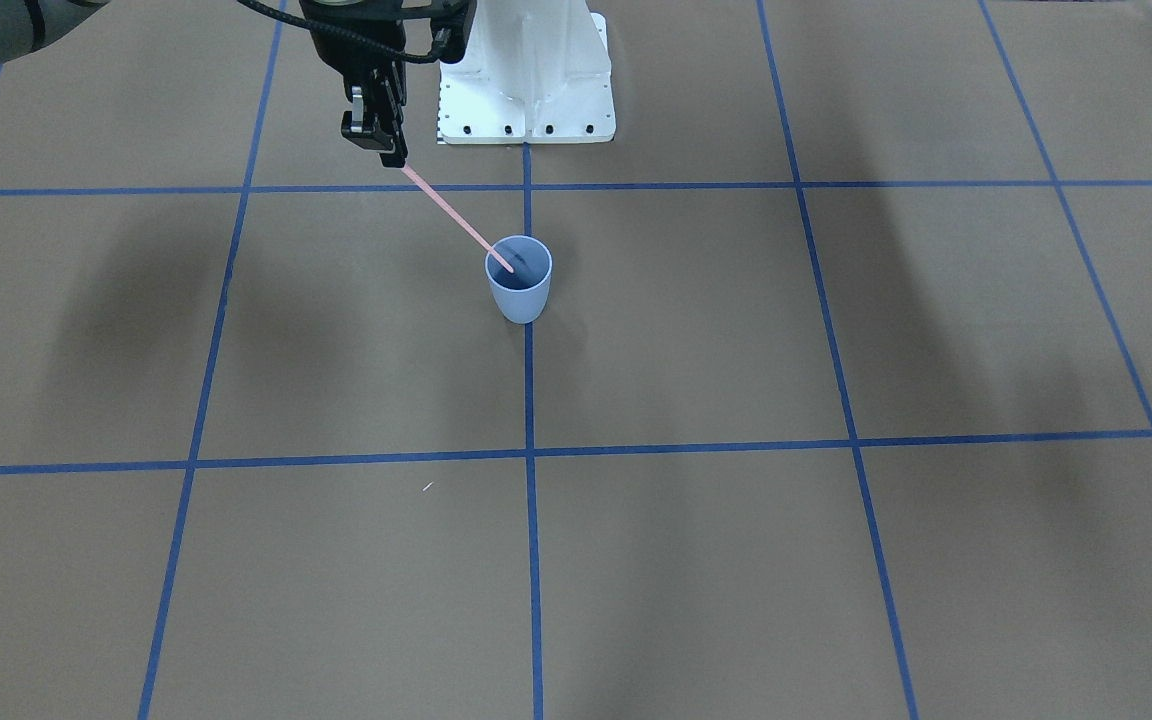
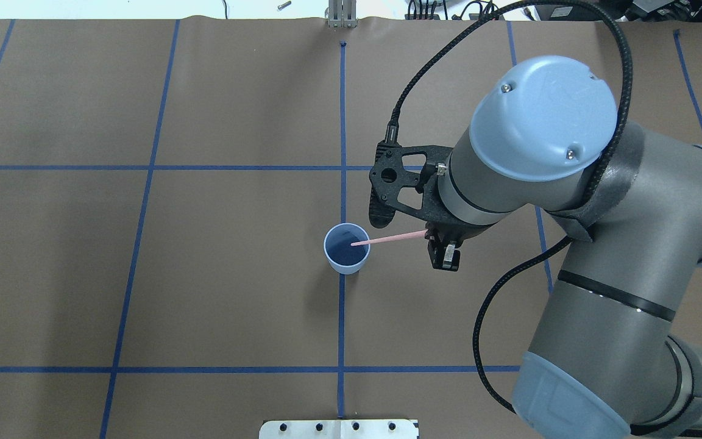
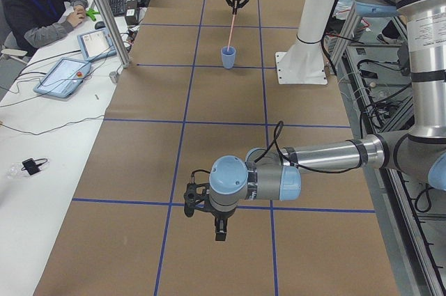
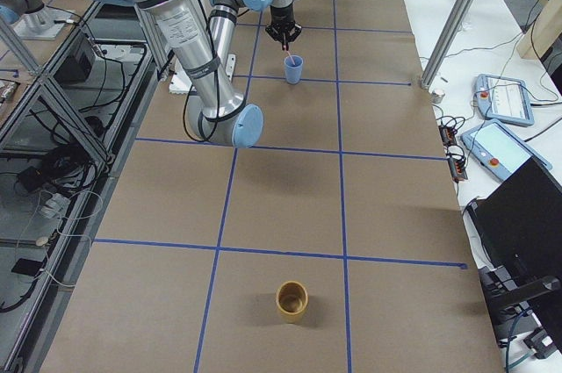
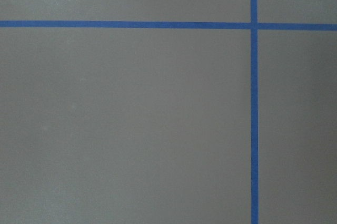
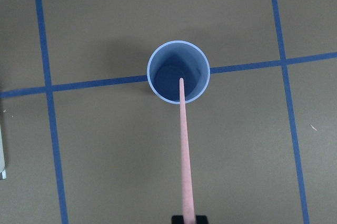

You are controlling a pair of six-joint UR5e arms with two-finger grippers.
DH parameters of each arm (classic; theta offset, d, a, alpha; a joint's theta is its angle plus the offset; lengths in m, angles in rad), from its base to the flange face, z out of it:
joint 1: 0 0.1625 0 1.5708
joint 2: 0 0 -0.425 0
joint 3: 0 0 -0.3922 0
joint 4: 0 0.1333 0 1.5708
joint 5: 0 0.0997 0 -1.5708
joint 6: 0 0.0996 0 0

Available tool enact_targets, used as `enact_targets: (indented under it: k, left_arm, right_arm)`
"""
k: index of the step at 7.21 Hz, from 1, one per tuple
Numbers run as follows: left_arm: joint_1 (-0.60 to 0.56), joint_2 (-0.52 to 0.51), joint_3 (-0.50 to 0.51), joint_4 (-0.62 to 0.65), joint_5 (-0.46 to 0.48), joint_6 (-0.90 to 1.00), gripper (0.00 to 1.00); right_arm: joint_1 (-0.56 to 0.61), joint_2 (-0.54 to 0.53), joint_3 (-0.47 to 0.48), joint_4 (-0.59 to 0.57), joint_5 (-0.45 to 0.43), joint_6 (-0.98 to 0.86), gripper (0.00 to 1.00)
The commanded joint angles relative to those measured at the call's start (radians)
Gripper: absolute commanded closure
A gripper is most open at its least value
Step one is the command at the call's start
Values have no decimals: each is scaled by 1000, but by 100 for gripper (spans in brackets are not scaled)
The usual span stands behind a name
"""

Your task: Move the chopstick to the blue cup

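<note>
A single pale pink chopstick (image 1: 456, 215) slants down from my right gripper (image 1: 391, 150) into the blue cup (image 1: 519, 290), its lower tip inside the cup's mouth. The cup stands upright on a blue tape line near the table's middle. In the overhead view the right gripper (image 2: 431, 235) is shut on the chopstick's (image 2: 387, 239) upper end, to the right of the cup (image 2: 347, 267). The right wrist view looks down the chopstick (image 6: 184, 150) into the cup (image 6: 166, 76). My left gripper (image 3: 219, 230) shows only in the exterior left view, hanging over bare table; I cannot tell whether it is open.
The white robot base (image 1: 526, 90) stands just behind the cup. A tan cup (image 4: 292, 300) stands far off near the table's end. An operator (image 3: 42, 3) sits at a side desk. Blue tape lines (image 5: 254, 129) grid the brown table.
</note>
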Motion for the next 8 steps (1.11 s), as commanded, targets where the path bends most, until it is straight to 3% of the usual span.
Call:
enact_targets:
  k: [1,3,6,8]
  left_arm:
    - [0,0,0,0,-1,0,2]
    - [0,-2,-2,0,-1,2,2]
    - [2,-2,0,-2,-1,0,2]
    - [2,-2,-2,-2,-1,2,2]
  right_arm:
    - [-46,6,-13,0,-67,1,100]
    - [-68,9,-14,5,-116,1,100]
    - [-83,-5,-13,75,-113,-5,53]
    - [-83,-5,-13,77,-112,-5,49]
